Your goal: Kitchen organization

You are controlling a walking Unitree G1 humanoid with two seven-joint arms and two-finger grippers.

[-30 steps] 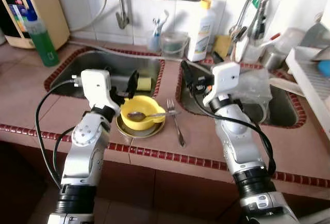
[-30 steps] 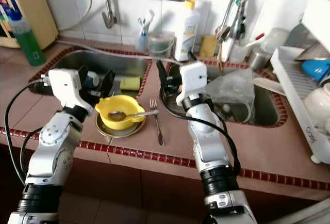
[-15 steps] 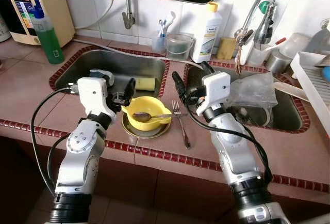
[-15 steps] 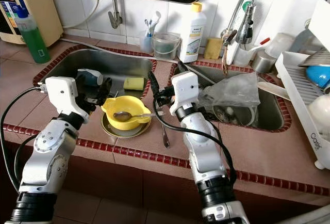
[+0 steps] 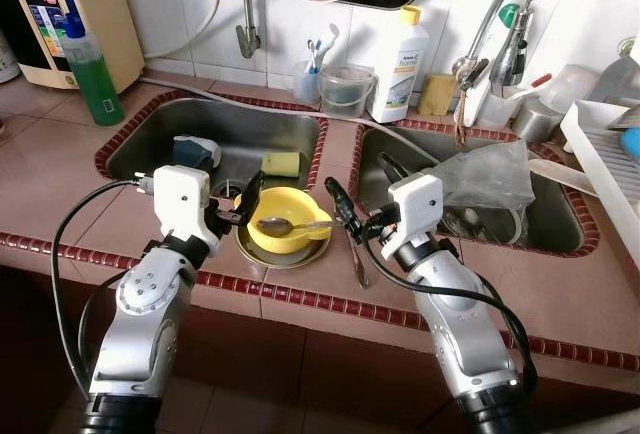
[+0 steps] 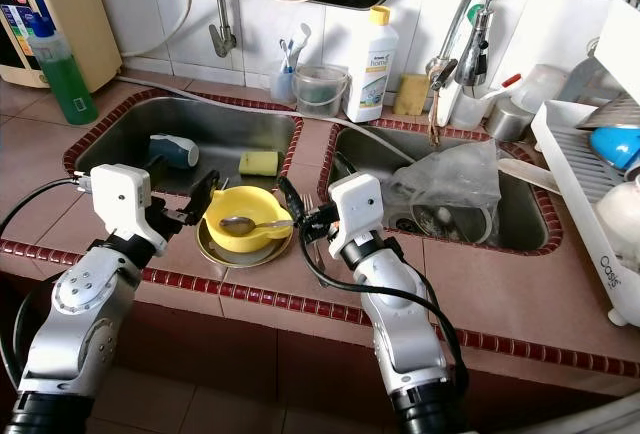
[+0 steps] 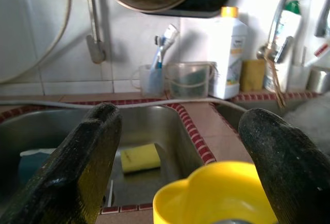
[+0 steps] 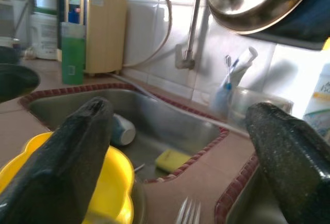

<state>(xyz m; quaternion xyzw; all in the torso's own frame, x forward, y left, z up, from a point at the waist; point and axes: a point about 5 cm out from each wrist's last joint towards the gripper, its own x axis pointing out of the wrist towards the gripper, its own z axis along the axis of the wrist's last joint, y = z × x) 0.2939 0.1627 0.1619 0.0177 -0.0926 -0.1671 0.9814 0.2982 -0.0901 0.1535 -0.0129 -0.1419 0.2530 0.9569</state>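
While both sets of fingers are held apart, the yellow bowl [image 5: 283, 230] is flanked on the desk [image 5: 560, 284] by left gripper [image 5: 240, 200] and right gripper [image 5: 352, 212]. If nudged, the loose spoon [image 5: 290, 224] could be flipped out, or the fork [image 5: 352, 247] knocked off.

Spread jaws framing yellow bowl [image 7: 216, 198], yellow sponge [image 7: 140, 157] in sink [image 7: 51, 131]

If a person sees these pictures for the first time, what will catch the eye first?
Most likely the yellow bowl with a spoon across it, on the counter strip in front of the two sinks. The left gripper and right gripper, both open, flank it. A fork lies just right of the bowl.
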